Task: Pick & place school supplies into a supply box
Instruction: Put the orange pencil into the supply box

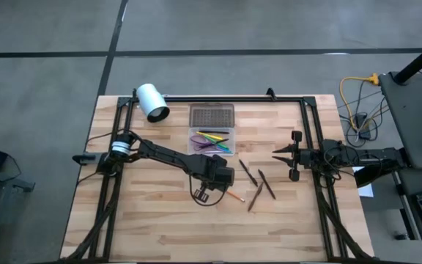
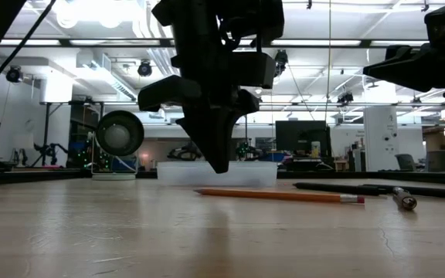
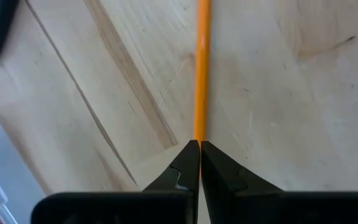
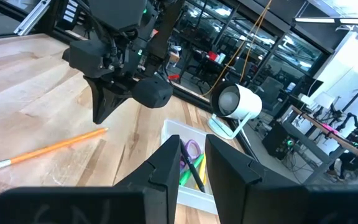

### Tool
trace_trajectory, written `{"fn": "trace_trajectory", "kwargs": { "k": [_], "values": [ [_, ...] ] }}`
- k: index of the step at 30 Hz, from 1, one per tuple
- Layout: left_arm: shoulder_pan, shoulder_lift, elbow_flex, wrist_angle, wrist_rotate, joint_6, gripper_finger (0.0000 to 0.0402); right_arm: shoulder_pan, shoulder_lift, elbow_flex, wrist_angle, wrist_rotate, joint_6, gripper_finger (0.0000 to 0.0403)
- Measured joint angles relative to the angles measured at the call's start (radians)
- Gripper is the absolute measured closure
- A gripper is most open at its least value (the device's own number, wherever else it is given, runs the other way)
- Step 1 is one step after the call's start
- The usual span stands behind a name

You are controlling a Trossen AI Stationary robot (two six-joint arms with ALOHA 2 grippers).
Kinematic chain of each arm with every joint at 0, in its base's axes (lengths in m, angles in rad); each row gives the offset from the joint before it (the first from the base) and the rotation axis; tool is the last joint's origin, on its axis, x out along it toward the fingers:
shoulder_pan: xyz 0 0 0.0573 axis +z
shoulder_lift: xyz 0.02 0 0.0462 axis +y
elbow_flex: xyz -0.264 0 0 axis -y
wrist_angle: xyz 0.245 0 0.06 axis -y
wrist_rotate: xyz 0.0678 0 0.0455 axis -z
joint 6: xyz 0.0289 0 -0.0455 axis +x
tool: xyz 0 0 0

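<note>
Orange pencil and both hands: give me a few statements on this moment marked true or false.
1. The left hand is shut above the table. True.
2. The orange pencil is lifted off the table. False: it lies flat on the wood.
3. The supply box already holds some supplies. True.
4. The right hand holds a dark pen. False: its fingers are apart and hold nothing.
5. The white cylinder lies inside the box. False: it sits beside it.

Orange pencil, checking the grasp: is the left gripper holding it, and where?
No: the left gripper is shut empty above its pointed end; the orange pencil lies flat on the table.
</note>
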Motion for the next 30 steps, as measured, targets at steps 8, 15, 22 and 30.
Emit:
{"fn": "trace_trajectory", "kwargs": {
  "k": [8, 15, 22, 30],
  "values": [
    [0.000, 0.000, 0.000, 0.000, 0.001, -0.023, 0.0401, 0.000, 0.000, 0.000, 0.000, 0.000, 0.000, 0.0335],
    [0.000, 0.000, -0.001, -0.010, 0.002, -0.049, 0.0401, 0.000, 0.000, 0.000, 0.000, 0.000, 0.000, 0.0335],
    [0.000, 0.000, -0.005, -0.133, 0.002, -0.052, 0.0391, 0.000, 0.000, 0.000, 0.000, 0.000, 0.000, 0.0335],
    [0.007, 0.000, -0.015, -0.143, -0.001, -0.032, 0.0330, 0.000, 0.000, 0.000, 0.000, 0.000, 0.000, 0.0335]
  ]
}}
